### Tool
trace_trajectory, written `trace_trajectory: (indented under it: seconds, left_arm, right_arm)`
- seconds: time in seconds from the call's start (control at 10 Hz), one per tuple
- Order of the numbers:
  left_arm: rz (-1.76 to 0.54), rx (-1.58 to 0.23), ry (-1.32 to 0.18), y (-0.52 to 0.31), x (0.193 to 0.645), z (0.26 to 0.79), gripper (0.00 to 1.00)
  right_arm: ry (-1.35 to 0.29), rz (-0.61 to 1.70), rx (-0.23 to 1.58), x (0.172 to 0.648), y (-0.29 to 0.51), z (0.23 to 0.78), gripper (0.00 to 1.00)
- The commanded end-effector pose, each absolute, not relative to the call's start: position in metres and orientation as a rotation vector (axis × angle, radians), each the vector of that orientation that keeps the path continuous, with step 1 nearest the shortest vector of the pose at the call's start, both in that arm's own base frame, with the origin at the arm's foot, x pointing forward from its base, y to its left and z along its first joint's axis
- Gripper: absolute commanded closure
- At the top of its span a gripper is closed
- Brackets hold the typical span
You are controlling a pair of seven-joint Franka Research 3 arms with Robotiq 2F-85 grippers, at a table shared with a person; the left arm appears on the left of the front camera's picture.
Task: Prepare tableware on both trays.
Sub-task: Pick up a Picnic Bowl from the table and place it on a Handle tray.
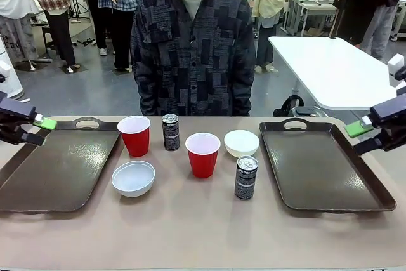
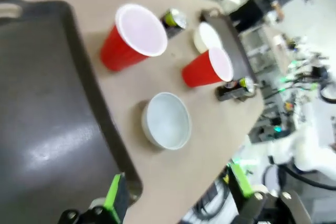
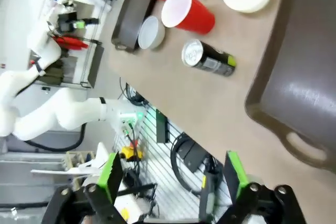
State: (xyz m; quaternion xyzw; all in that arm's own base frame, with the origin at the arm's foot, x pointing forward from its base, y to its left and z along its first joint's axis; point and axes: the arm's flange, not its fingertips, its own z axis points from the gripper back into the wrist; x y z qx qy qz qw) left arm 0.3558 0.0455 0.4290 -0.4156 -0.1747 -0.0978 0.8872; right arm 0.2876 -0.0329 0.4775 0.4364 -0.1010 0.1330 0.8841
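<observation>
With left pincer (image 1: 39, 131) and right pincer (image 1: 360, 138) both wide and empty, best grip the left red cup (image 1: 135, 135) squarely at its rim, keeping it upright onto the left tray (image 1: 57, 169).

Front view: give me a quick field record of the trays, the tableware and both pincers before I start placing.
left tray: no tableware on it yet
right tray: no tableware on it yet
cups: far red cup and near red cup, upright on the table between the trays
bowls: near bowl and far bowl, open side up, on the table
cans: far can and near can, upright, on the table
left pincer: open, holding nothing, by the left tray's far outer corner
right pincer: open, holding nothing, by the right tray's outer rim
</observation>
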Motion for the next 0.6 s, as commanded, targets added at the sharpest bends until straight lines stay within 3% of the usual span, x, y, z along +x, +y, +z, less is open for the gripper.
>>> trace_trajectory:
  seconds: [0.0, 0.5]
  left_arm:
    - [-0.167, -0.847, -0.358, 0.071, 0.357, 0.447, 0.0]
    - [-0.266, -0.887, -0.325, 0.071, 0.345, 0.454, 0.0]
  right_arm:
    - [-0.214, 0.232, 0.894, 0.258, -0.038, 0.446, 0.0]
    - [-0.23, 0.181, 0.935, 0.254, -0.051, 0.442, 0.0]
